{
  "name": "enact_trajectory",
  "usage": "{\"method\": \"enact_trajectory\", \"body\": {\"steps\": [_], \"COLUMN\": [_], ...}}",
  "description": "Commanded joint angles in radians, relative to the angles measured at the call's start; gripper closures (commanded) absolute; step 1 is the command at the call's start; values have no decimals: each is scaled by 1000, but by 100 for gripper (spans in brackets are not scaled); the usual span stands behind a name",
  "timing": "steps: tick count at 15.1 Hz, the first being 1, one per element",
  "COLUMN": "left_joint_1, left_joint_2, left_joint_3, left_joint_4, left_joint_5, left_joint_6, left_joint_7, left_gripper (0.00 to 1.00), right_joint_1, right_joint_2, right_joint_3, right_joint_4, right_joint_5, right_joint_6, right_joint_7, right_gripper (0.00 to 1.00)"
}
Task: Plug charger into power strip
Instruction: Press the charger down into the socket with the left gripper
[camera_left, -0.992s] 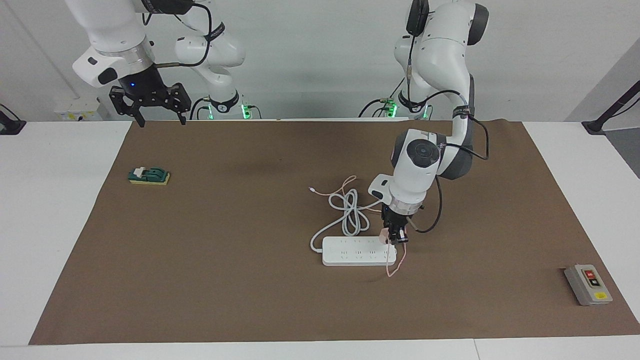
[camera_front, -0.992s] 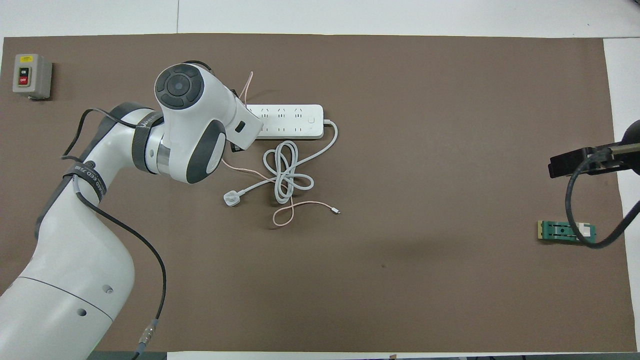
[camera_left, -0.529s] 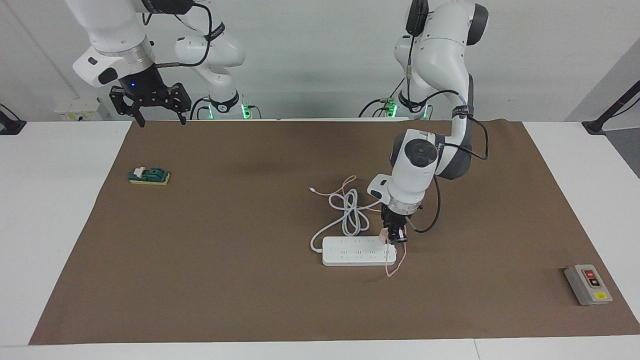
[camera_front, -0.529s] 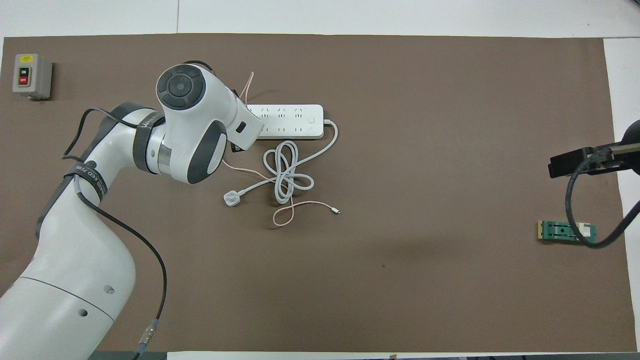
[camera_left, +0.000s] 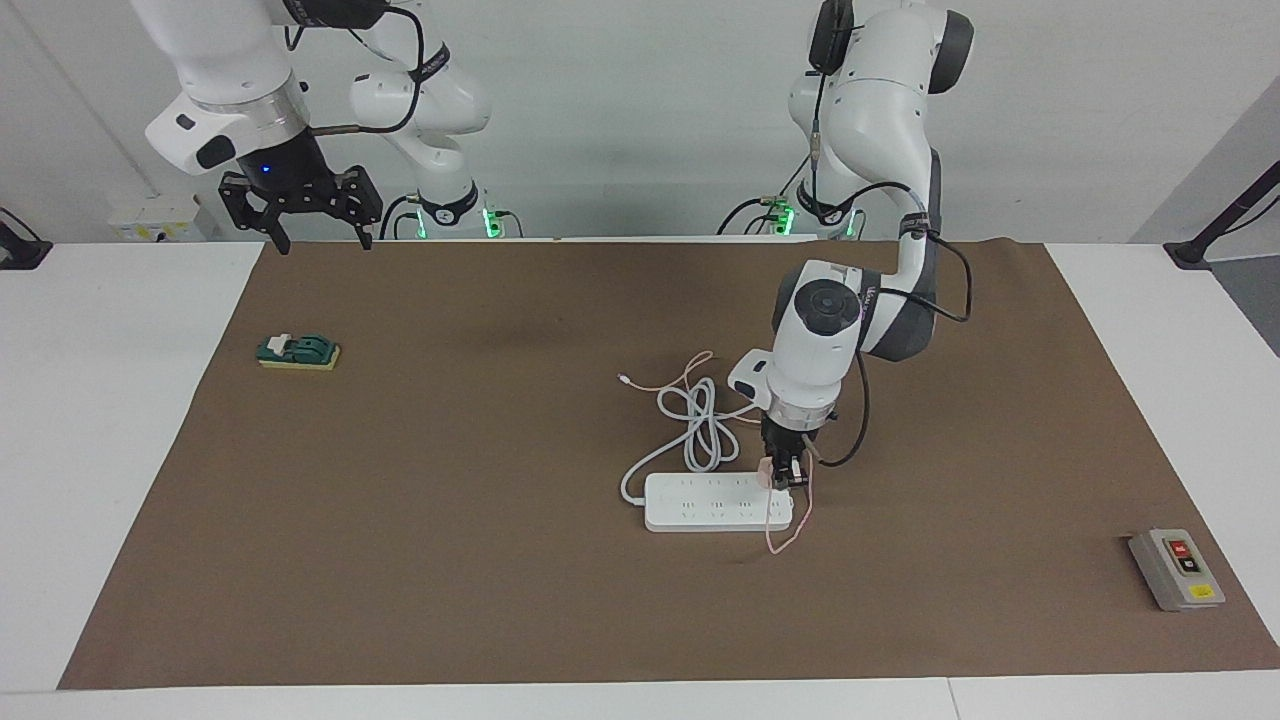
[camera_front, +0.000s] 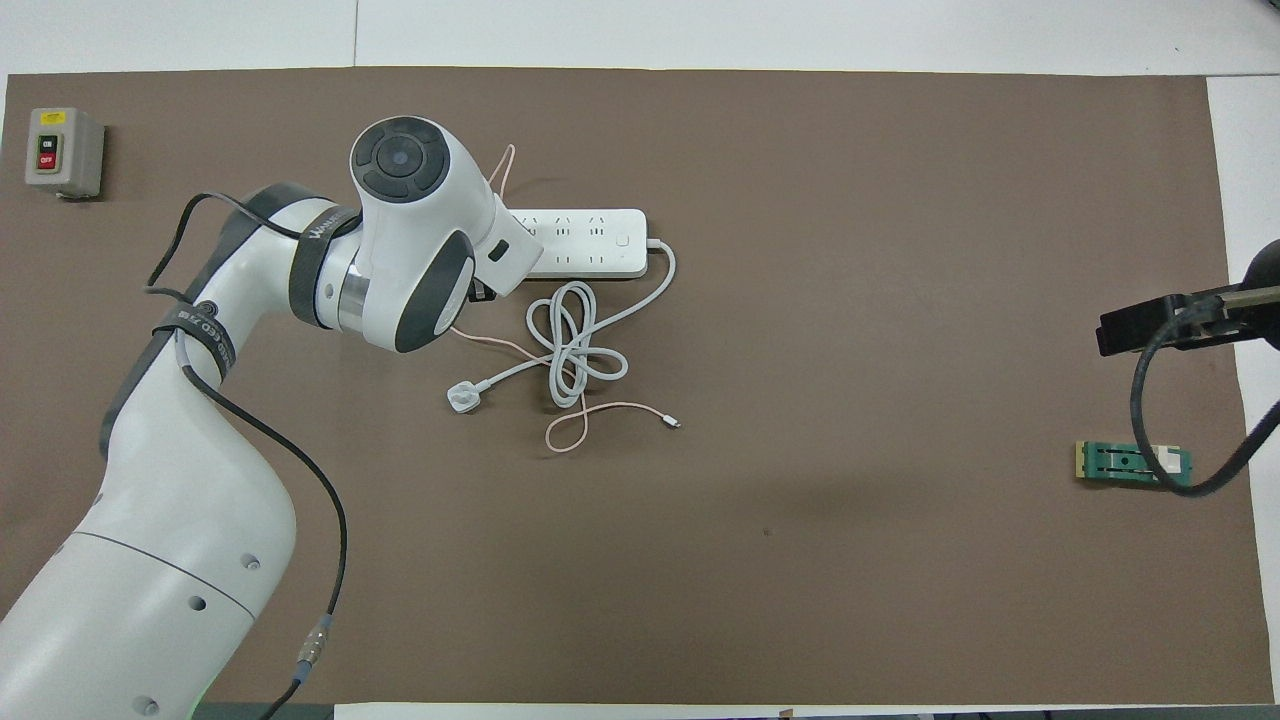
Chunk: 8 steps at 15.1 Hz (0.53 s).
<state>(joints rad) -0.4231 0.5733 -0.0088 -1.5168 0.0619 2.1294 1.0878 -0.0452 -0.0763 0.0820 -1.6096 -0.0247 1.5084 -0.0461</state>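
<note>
The white power strip (camera_left: 715, 503) (camera_front: 590, 243) lies flat on the brown mat, its thick white cord coiled nearer to the robots. My left gripper (camera_left: 785, 480) points straight down over the strip's end toward the left arm's end of the table and is shut on the small pink charger (camera_left: 767, 474). The charger sits at the strip's top face; whether its prongs are in, I cannot tell. Its thin pink cable (camera_left: 790, 525) (camera_front: 600, 408) loops off that end. In the overhead view the left wrist hides gripper and charger. My right gripper (camera_left: 315, 228) waits open, raised over the right arm's end of the mat.
A round white plug (camera_front: 462, 397) ends the strip's cord (camera_left: 700, 430). A grey button box (camera_left: 1176, 570) (camera_front: 63, 150) stands at the left arm's end, farther from the robots. A green and yellow block (camera_left: 298, 352) (camera_front: 1132, 463) lies at the right arm's end.
The left arm's wrist has shifted a little along the strip toward the right arm's end, but the charger has hardly moved. The right arm has not moved.
</note>
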Motion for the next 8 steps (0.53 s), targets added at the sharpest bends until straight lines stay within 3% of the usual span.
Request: {"method": "enact_trajectory", "body": {"steps": [1, 5, 8], "left_joint_1": [3, 10, 10], "left_joint_2": [76, 71, 62], "left_joint_3": [7, 7, 7], "left_joint_4": [64, -2, -40], "left_joint_5": [-25, -34, -36], "left_joint_6": [-63, 76, 105], "left_joint_7": [14, 95, 133], "left_gripper": [100, 100, 100], "right_joint_1": [-7, -5, -5], "right_joint_2": [-7, -8, -8], "right_joint_3": [5, 5, 5], "right_joint_4": [-3, -3, -3], "right_joint_5": [15, 15, 15], "right_joint_6": [-4, -1, -2], "right_joint_7": [12, 17, 15], "right_gripper": [0, 0, 0]}}
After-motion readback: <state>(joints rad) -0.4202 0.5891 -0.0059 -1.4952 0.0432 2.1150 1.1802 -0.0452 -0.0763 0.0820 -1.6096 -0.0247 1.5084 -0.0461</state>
